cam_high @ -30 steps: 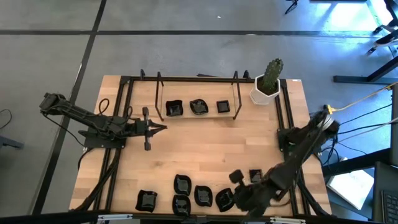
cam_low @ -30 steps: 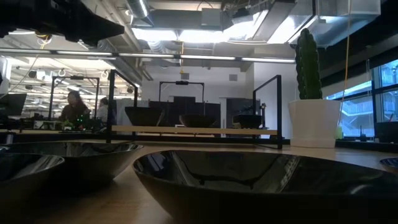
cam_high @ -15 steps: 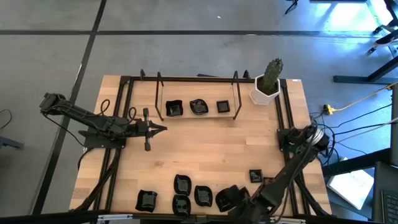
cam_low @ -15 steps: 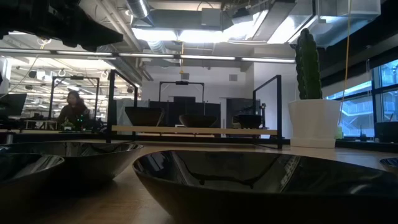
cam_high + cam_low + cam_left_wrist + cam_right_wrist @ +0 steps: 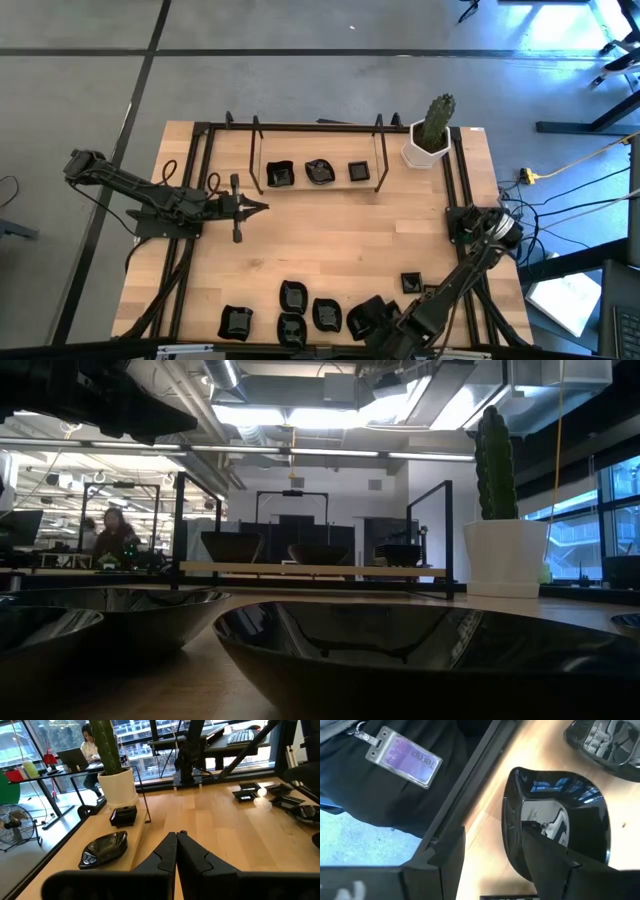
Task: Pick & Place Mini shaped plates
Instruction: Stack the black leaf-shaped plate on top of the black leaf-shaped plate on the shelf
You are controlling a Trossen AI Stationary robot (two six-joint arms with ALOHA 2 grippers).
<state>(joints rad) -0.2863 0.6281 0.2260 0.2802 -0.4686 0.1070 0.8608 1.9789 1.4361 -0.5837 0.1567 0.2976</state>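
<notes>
Several glossy black mini plates lie along the table's near edge [image 5: 291, 328], with a small square one [image 5: 411, 283] to their right. Three more rest on the far rack [image 5: 319, 171]. My right gripper [image 5: 378, 322] hangs low over the rightmost near-edge plate [image 5: 560, 815], open and slanting down. One finger [image 5: 555, 860] stands over the plate's hollow, the other [image 5: 447, 862] outside its rim, over the table's edge frame. My left gripper [image 5: 176, 839] waits shut at mid-left, above the table, with nothing in it. My right gripper stands astride the plate's near rim [image 5: 512, 845], coming slanting down from the table's right side. Whether either finger touches the plate, I cannot tell. The plate lies flat on the table.
A white pot with a cactus [image 5: 432, 135] stands at the far right corner. Black frame rails [image 5: 458, 190] run along the table's sides. A person in dark clothes with a badge [image 5: 402, 751] stands right at the near edge, beside my right gripper.
My right gripper has sunk and gone toward the table's near edge, coming over the rightmost near-edge plate. The plates have kept their places.
</notes>
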